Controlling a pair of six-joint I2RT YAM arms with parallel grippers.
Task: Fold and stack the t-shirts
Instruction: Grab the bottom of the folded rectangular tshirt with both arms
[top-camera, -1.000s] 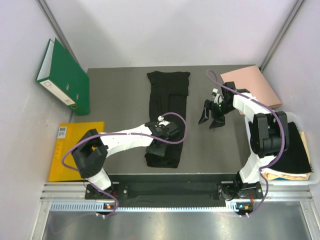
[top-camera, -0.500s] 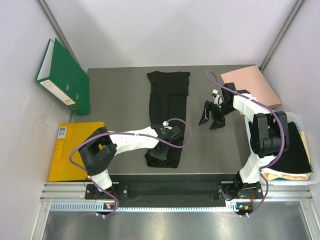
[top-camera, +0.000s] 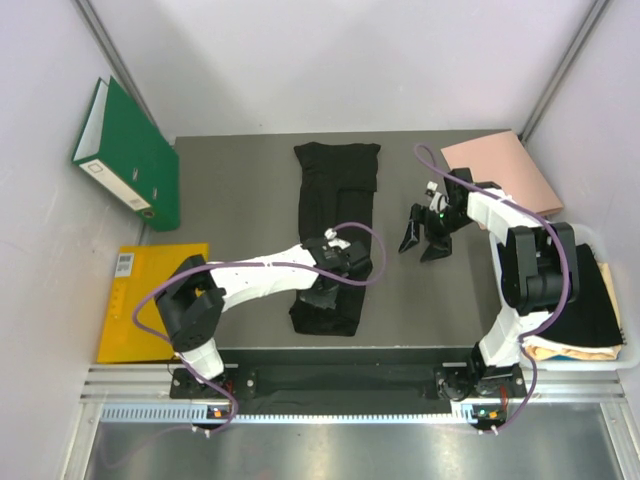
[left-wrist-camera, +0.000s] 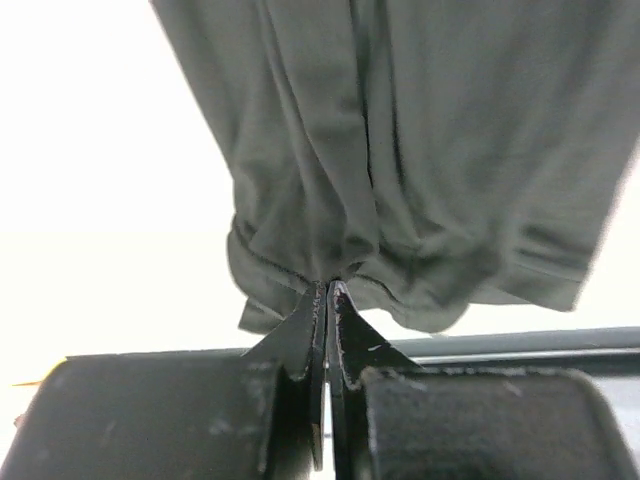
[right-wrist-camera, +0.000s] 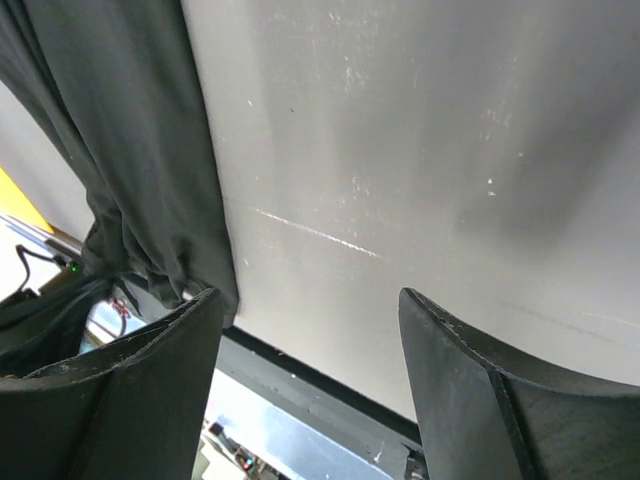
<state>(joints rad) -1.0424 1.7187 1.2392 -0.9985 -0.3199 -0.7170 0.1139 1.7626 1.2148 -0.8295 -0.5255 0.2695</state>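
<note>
No legible text, brand or number in any view.
Green binder (top-camera: 135, 155), left wall, top view: white spine label (top-camera: 101, 169), print too small to read. Second small white tag (top-camera: 146, 212) at lower end of spine, also unreadable.
Yellow folder (top-camera: 125, 325), left of table: white sticker (top-camera: 124, 265) on far corner, dark bars resembling barcode; digits not resolvable.
Wrist views: nothing written can be made out.
</note>
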